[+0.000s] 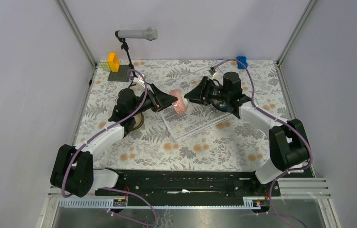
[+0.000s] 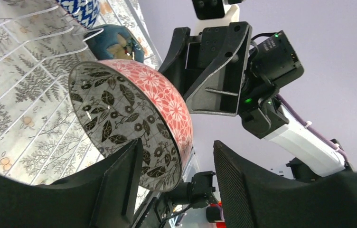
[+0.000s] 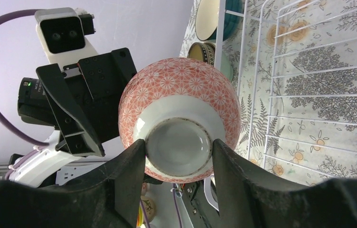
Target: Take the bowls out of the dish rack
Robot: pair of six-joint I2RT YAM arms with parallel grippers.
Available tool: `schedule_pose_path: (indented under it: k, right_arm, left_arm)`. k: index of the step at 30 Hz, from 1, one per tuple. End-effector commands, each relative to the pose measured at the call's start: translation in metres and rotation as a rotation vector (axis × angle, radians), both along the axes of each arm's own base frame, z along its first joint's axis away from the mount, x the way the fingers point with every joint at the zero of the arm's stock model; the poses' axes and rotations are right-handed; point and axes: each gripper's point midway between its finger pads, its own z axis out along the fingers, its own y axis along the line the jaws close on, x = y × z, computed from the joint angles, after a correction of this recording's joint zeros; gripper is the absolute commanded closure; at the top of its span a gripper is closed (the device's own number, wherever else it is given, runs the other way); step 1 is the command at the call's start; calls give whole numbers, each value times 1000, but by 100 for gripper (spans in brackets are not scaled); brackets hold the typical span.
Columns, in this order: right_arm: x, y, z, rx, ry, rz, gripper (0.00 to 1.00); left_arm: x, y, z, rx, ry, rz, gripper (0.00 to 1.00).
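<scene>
Floral table point(image 1: 167, 147) lies under both arms, walls point(image 1: 24, 95) well apart. The right gripper point(image 3: 178, 142) pinches the pink bowl point(image 3: 176, 90) by its foot, tipped on its side at the rack point(image 3: 221, 28) edge; the left gripper point(image 2: 176, 147) straddles its rim, spread, a gap beside the outer finger. Behind, two more bowls show: a blue-white bowl point(image 2: 79, 9), cut off, and a teal bowl point(image 2: 115, 42), half hidden.
</scene>
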Motion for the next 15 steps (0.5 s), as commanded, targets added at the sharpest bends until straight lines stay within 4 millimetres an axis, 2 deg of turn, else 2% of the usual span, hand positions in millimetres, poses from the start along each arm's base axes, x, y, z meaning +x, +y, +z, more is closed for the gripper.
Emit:
schedule_pose_path:
  k: [1, 11, 15]
  right_arm:
    - [-6, 4, 29, 76, -82, 51, 82]
    - [-6, 5, 27, 93, -73, 59, 81]
    - [-7, 6, 28, 96, -70, 63, 81]
  left_arm:
    - [-7, -4, 31, -79, -103, -57, 41]
    - [-7, -5, 38, -101, -115, -56, 61]
    - [-8, -8, 38, -115, -118, -73, 74]
